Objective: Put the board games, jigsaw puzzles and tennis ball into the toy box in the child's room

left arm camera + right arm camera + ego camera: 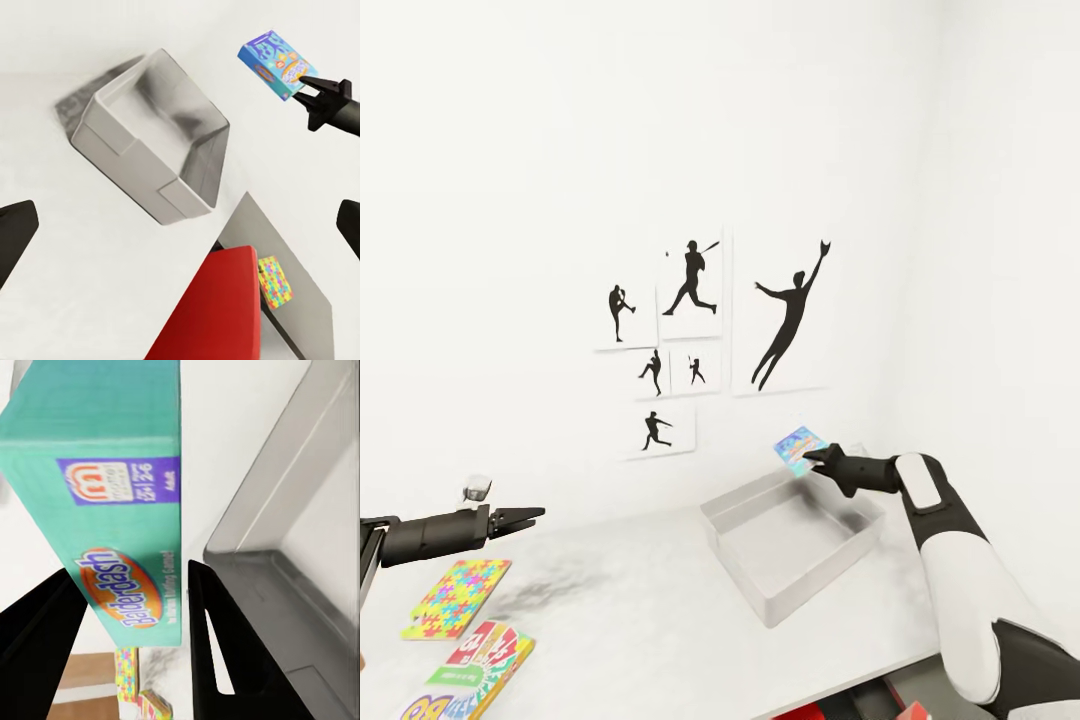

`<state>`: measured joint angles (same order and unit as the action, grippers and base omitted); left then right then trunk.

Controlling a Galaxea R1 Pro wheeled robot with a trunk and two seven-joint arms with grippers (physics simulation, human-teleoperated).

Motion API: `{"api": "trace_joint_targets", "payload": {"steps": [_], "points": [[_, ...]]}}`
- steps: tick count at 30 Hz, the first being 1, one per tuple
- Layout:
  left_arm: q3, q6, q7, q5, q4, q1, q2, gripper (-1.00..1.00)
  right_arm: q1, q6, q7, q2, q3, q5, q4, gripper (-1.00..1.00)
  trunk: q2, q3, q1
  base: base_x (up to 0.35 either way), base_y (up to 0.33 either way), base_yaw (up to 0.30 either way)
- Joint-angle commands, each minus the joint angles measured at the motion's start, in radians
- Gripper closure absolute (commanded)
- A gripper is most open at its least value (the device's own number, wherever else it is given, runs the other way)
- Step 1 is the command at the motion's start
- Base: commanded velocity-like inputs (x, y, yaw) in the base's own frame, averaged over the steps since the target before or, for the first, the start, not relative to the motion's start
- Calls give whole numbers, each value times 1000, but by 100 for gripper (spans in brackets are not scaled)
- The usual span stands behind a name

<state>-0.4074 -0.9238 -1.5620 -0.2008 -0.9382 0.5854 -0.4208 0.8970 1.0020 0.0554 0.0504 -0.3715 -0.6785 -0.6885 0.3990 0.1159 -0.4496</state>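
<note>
My right gripper (pixel 815 458) is shut on a blue board game (pixel 800 447) and holds it in the air above the far rim of the pale grey toy box (pixel 790 545) on the table (pixel 640 600). The right wrist view shows its teal Balderdash-lettered edge (pixel 105 472) between the fingers (pixel 217 645). My left gripper (pixel 535 515) hovers open over the table's left part, above a jigsaw puzzle (pixel 457 597) and a colourful printed box (pixel 490 650). A second jigsaw puzzle (pixel 274 281) lies lower down by a red shape. The tennis ball and the bed are out of view.
Framed baseball silhouettes (pixel 690 340) hang on the white wall behind the table. Another printed box (pixel 435 708) sits at the bottom left edge. A red object (pixel 217 307) stands below the table's front edge. Bare tabletop lies between the puzzles and the toy box.
</note>
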Motion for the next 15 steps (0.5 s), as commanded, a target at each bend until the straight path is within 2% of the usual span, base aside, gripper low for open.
{"api": "trace_joint_targets", "payload": {"steps": [1,11,15], "points": [[-2,-10,-9,-11,-1,1,1,-100,1,5,5,2,-4,2,1,100,1,-2,0,0,0,0],[-2,-10,-9,-9,-1,1,1,-100,7,45,-6,16,-4,4,14,100,1,-18,0,0,0,0],[-2,-11,-9,-9,-1,1,1,-100,19,45,-8,44,-4,3,88,100,1,-25,0,0,0,0]]}}
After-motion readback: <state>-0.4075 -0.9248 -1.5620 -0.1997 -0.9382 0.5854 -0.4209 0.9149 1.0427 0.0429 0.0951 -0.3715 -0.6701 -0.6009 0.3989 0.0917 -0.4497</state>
